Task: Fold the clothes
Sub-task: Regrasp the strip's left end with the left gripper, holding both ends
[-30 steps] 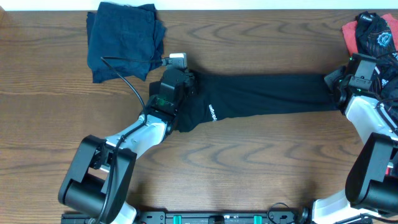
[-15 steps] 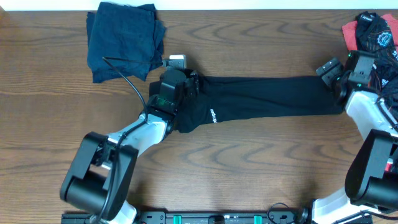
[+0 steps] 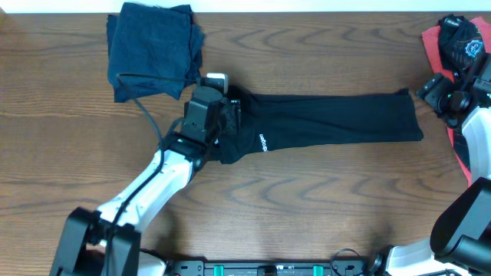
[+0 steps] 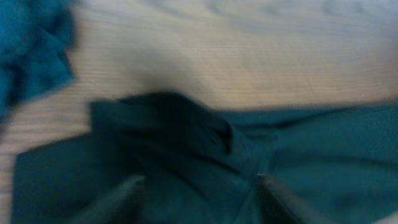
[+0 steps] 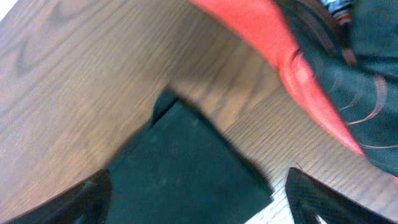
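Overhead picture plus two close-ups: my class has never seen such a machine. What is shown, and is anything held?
Two robot arms work at a wooden table. One picture looks down from above; each close-up comes from a camera on an arm's wrist. A black shirt lies stretched out, folded navy clothes back left, red-and-black clothes far right. The left pincer hangs over the shirt's bunched end, the right pincer near the other end. Both are open, holding nothing.
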Motion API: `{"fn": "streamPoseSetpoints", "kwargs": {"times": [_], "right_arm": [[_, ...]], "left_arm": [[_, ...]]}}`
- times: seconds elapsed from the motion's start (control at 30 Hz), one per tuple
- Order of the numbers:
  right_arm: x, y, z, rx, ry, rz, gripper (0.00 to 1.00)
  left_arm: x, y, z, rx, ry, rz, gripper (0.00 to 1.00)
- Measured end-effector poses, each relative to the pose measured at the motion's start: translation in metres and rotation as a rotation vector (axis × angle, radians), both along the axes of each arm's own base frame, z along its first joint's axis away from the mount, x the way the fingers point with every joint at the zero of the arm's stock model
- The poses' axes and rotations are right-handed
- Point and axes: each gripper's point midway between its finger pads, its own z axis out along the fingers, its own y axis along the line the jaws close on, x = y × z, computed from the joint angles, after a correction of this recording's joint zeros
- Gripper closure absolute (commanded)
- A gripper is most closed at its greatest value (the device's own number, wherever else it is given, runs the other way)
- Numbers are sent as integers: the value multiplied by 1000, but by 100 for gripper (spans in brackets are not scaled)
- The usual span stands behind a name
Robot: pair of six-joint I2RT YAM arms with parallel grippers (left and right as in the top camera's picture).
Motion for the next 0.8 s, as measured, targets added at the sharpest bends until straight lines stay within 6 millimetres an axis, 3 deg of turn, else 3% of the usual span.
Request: {"fn": "streamPoseSetpoints", "kwargs": {"times": [0.1, 0.37, 0.6, 0.8], "right_arm": [[2, 13, 0, 58, -15, 53, 33], [4, 60, -4, 149, 2, 191, 33], [5, 81, -6, 142, 17, 262, 31], [3, 82, -7, 136, 31, 263, 30]], "left_arm": [[-1, -16, -17, -38, 38, -70, 64], [7, -57, -51, -188, 61, -219, 72], [0, -63, -78, -229, 149, -222, 76], [10, -56, -79, -203, 117, -173, 76]]}}
